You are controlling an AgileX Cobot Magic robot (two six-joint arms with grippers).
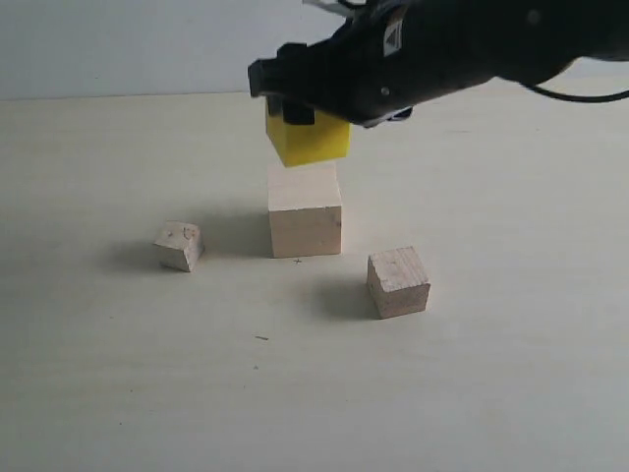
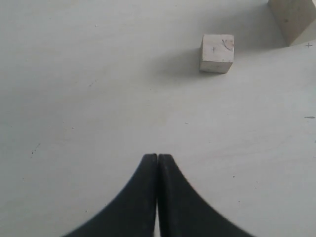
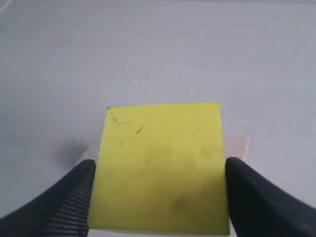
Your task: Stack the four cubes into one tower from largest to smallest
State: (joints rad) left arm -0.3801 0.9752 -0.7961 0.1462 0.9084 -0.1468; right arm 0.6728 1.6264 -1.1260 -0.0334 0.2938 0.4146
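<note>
Right claw (image 3: 160, 197) grasps the yellow cube (image 1: 313, 140) between its two fingers, one on each side face. In the exterior view this cube is directly over the large cube (image 1: 305, 214), at 12 o'clock from it and a little turned against it. The two do not touch. From the large cube, the smallest cube (image 1: 179, 246) lies at 8 o'clock and the brownish cube (image 1: 398, 282) at 4 o'clock, both apart from it on the table (image 1: 491, 393). Left claw (image 2: 157, 159) is clenched, tips together, holding nothing.
</note>
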